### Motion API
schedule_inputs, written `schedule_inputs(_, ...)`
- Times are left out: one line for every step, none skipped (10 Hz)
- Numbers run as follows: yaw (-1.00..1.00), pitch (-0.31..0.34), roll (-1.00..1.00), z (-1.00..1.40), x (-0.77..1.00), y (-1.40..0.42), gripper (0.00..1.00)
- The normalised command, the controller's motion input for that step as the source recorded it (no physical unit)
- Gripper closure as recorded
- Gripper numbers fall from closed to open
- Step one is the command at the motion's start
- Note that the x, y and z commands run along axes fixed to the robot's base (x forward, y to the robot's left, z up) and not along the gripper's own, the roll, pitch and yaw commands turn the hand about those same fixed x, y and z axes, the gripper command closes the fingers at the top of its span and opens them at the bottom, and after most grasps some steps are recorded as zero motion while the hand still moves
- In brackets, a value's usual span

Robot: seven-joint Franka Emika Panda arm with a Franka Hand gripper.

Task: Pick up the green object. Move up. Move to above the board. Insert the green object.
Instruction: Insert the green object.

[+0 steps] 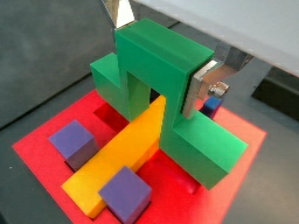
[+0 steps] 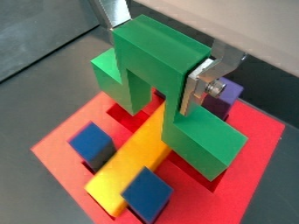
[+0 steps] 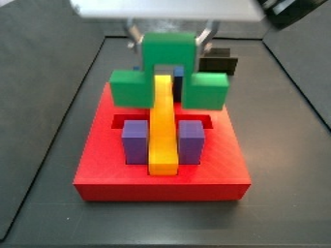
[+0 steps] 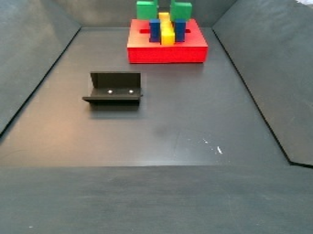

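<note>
The green object [image 1: 163, 66] is a bright green stepped piece, its taller centre block clamped between my gripper's [image 1: 162, 44] silver fingers [image 1: 201, 87]. It straddles the long yellow bar [image 1: 122, 157] on the red board [image 1: 47, 144]; its side blocks sit low over the board's recessed slots. It also shows in a wrist view [image 2: 158, 61] and in both side views [image 3: 168, 77] [image 4: 163, 11]. The gripper [image 3: 168, 39] stands over the board's [image 3: 162, 170] middle. Two purple-blue blocks [image 3: 134, 136] [image 3: 192, 136] flank the bar [image 3: 162, 121].
The dark fixture [image 4: 113, 89] stands on the grey floor left of centre, apart from the board [image 4: 167, 50]. A small black box [image 3: 220, 62] sits behind the board. Dark walls enclose the floor [image 4: 159, 128].
</note>
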Motion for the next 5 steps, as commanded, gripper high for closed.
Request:
schedule_inputs(0.07,-0.144,0.25,-0.32,-0.18,-0.10,1.00)
schedule_inputs(0.12,-0.151,0.22,-0.32,-0.20,-0.04,1.00)
schedule_inputs(0.11,-0.147,0.15,-0.21,-0.23,-0.02,1.00)
schedule_inputs(0.15,-0.129,0.13,-0.14,-0.09,-0.06,1.00)
schedule_inputs(0.13,-0.077,0.10,-0.14,0.00,-0.05,1.00)
